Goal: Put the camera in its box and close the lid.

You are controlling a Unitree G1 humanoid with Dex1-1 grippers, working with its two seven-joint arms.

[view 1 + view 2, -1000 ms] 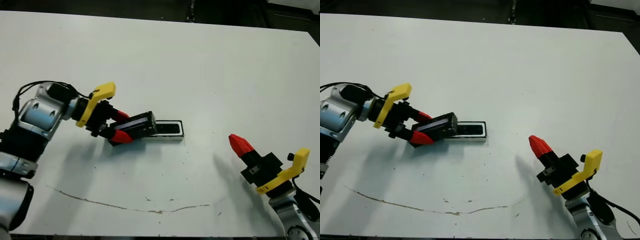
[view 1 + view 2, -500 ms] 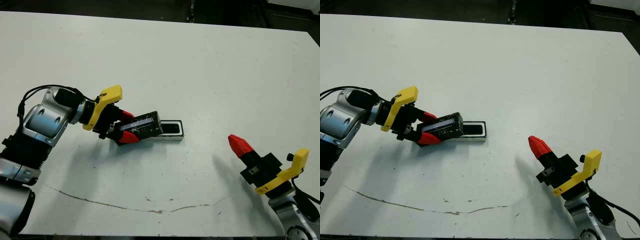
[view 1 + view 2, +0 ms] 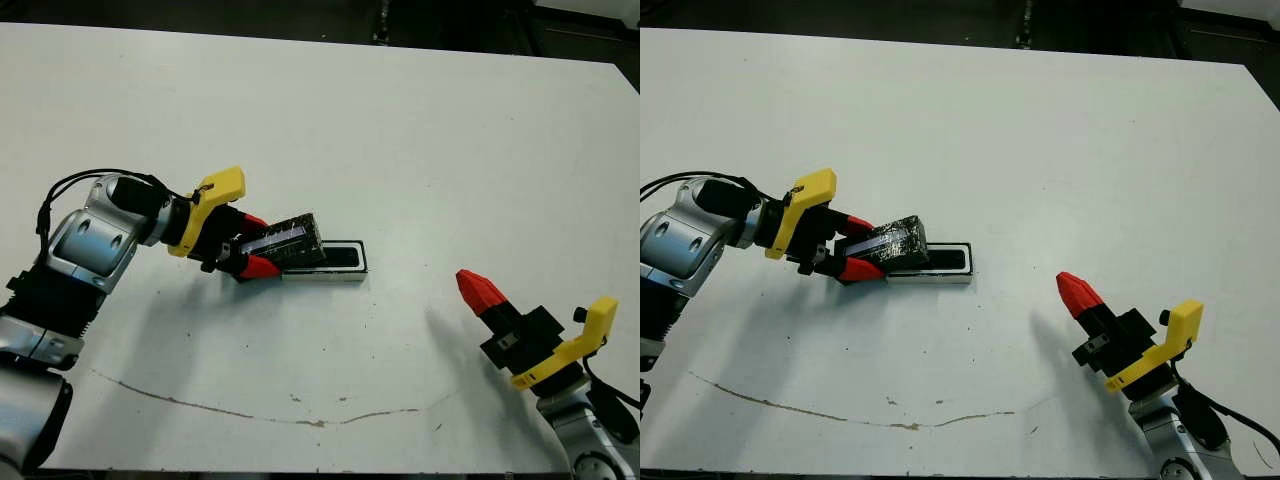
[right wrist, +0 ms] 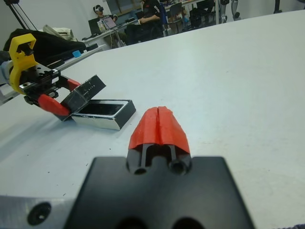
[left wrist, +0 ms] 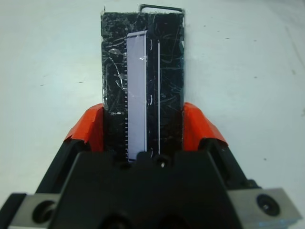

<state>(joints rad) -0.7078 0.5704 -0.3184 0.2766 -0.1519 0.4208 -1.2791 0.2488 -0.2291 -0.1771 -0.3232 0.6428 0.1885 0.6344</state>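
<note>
White table [image 3: 420, 130]: left gripper [image 3: 262, 250] pinches the flat speckled black lid [image 3: 290, 240] tilted over the white-rimmed box [image 3: 335, 260]. Lower it level and square. Right gripper [image 3: 478, 290] fingers together.

Left gripper [image 3: 252, 247] w/ lid [image 3: 290, 241] clamped sits tilted over 9 o'clock end of box [image 3: 342, 272], blocking that side. Box's 12, 3 & 6 o'clock sides open, bare table [image 3: 400, 130] all round. Right gripper [image 3: 478, 290] well apart at 4 o'clock, fingers together.
</note>
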